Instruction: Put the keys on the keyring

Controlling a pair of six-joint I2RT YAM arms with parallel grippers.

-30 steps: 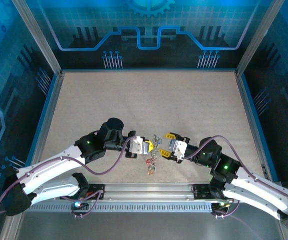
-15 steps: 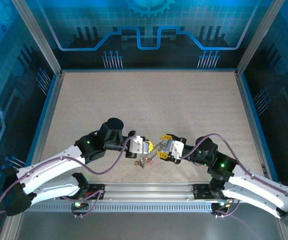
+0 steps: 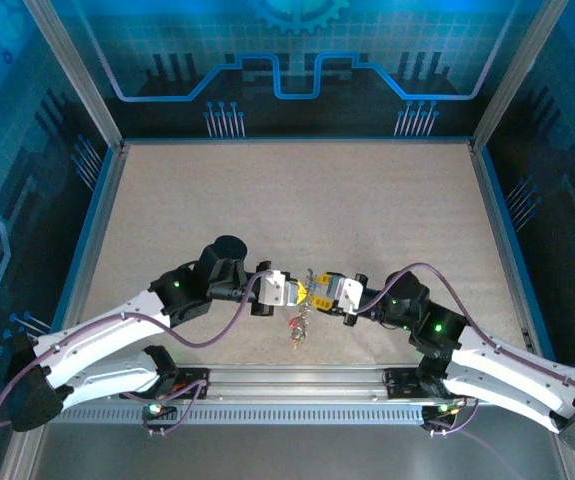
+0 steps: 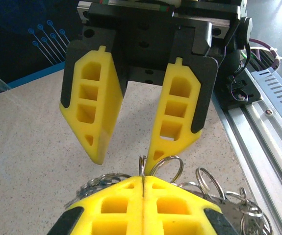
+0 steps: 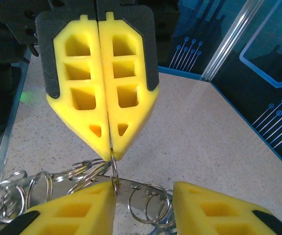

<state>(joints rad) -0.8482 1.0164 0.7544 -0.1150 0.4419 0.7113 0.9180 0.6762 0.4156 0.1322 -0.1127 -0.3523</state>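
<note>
Left gripper [image 3: 293, 292] and right gripper [image 3: 324, 292] meet tip to tip at lower centre, with the keys [image 3: 297, 330] dangling just below. From the left wrist, our pads [image 4: 123, 203] pinch a split ring [image 4: 163, 164] and, we judge, present it to the opposite, part-open jaws. From the right wrist, that ring stands upright at bottom centre beside our spread fingers [image 5: 77, 213].

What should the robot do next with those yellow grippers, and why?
Probably close the right gripper gently: its jaws stand open around the thin silver metal ring that the shut left gripper pinches, with one finger beside it.
</note>
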